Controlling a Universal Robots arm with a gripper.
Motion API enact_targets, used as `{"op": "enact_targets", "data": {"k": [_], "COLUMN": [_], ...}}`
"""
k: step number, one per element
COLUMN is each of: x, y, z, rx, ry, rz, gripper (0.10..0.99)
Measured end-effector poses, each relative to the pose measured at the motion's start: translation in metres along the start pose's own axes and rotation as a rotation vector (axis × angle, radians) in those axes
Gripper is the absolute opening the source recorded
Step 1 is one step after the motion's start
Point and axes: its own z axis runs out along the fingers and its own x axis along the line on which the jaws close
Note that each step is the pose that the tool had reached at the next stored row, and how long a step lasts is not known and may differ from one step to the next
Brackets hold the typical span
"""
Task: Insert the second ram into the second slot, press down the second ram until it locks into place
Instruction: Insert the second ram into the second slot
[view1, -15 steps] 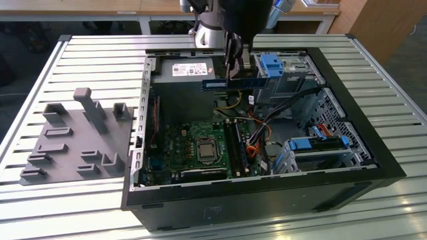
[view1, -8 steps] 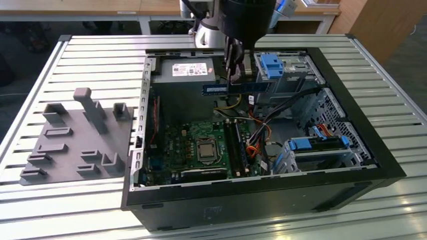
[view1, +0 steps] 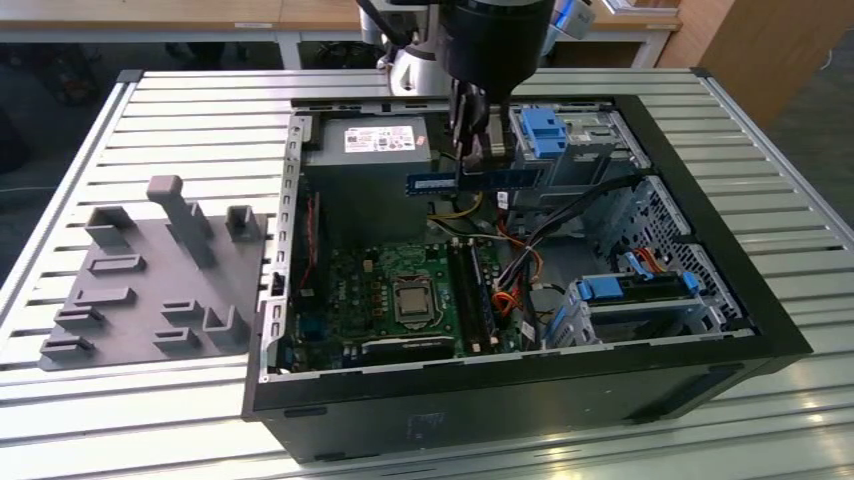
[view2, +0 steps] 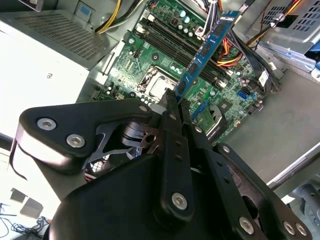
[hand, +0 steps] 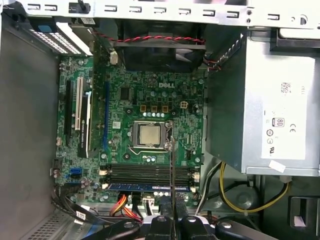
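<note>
Exterior view: claw (view1: 474, 172) is clamped on the second ram (view1: 434, 183). The blue stick hangs level at upper centre of frame, just off the power supply (view1: 367, 150) and well above the motherboard (view1: 387, 290) inside the open PC case (view1: 534, 400). The memory slots (view1: 470, 285) are lower in frame, and the stick sits crosswise to them.

Second wrist view: fingers (view2: 172, 107) pinch the second ram (view2: 205, 52) with the board well apart beneath it. First wrist view: the second ram (hand: 172, 165) shows edge-on as a thin line across the memory slots (hand: 147, 175). One slot holds a blue strip (hand: 147, 186), maybe a seated stick, can't confirm.

My read on progress: pickup done, stick carried over the case. Not in a slot, not pressed, no latch engaged. Only the insertion remains open.
</note>
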Motion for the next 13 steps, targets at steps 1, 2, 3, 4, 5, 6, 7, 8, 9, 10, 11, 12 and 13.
{"op": "enact_targets", "data": {"k": [1, 2, 3, 4, 5, 6, 7, 8, 9, 10, 11, 12, 13], "x": [0.0005, 0.0009, 0.0014, 0.0020, 0.0027, 0.0035, 0.0043, 0.0052, 0.0061, 0.0070, 0.0079, 0.0087, 0.0094], "y": [0.0000, 0.0000, 0.0000, 0.0000, 0.0001, 0.0001, 0.0001, 0.0001, 0.0002, 0.0002, 0.0002, 0.0003, 0.0003], "z": [0.0003, 0.0005, 0.0007, 0.0009, 0.0011, 0.0013, 0.0014, 0.0016, 0.0017, 0.0019, 0.0019, 0.0020, 0.0020], "rx": [0.000, 0.000, 0.000, 0.000, 0.000, 0.000, 0.000, 0.000, 0.000, 0.000, 0.000, 0.000, 0.000], "ry": [-0.0001, 0.0000, 0.0000, -0.0001, 0.0000, 0.0000, -0.0001, -0.0001, -0.0001, -0.0002, 0.0000, 0.0000, 0.0000], "rz": [0.000, 0.000, 0.000, 0.000, 0.000, 0.000, 0.000, 0.000, 0.000, 0.000, 0.000, 0.000, 0.000], "gripper": [0.137, 0.137, 0.137, 0.137, 0.137, 0.137, 0.137, 0.137, 0.137, 0.137, 0.137, 0.137, 0.137]}}
